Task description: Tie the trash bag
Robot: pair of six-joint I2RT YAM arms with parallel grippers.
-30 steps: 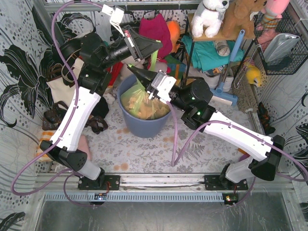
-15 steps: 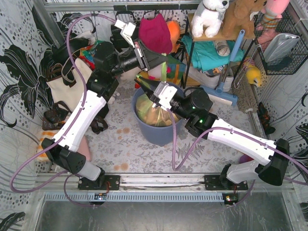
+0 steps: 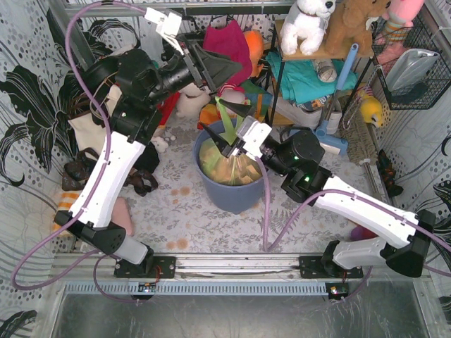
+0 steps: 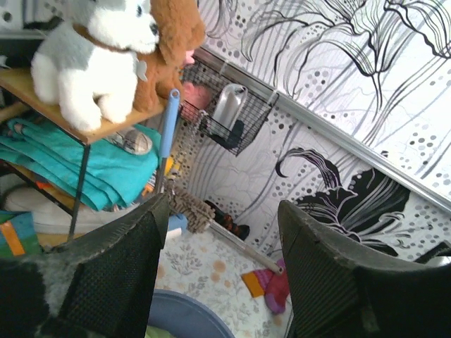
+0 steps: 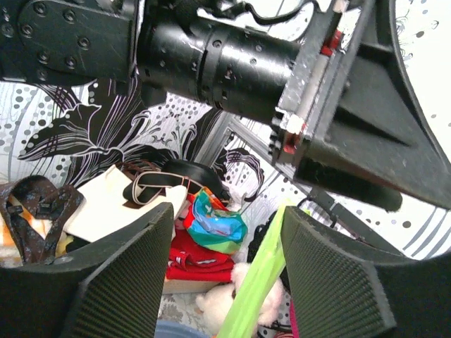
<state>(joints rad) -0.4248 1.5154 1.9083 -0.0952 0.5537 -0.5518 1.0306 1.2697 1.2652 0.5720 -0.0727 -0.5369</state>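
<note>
Green plastic of the trash bag (image 3: 227, 167) sits down inside the blue-grey bin (image 3: 232, 198) at the middle of the scene, tan paper showing through it. Two thin strips (image 3: 223, 115) of the same plastic stand up out of the mouth. The right gripper (image 5: 227, 210) hangs just over the bin's far rim with its jaws wide. One strip runs up between them, close by one finger, and is not pinched. The left gripper (image 4: 224, 204) is higher and further back, also spread wide, with nothing visible between its fingers. Whether a knot sits under the strips cannot be told, because the right gripper covers that spot from above. Risks, as judged from this position:

- With neither tool clamping the plastic, the strips may slump back into the bin. Any loop that is not snug could work loose, as thin film slides on itself.
- The two grippers are very near one another, so a careless closing or swing could knock finger against finger.
- A re-grab low on the bag may catch paper as well as plastic, or drag the light bin across the table (image 3: 176, 218) — possibly tipping it.
- The left arm stands close to the clothes (image 3: 229, 39) at the far side, which could snag it.
</note>
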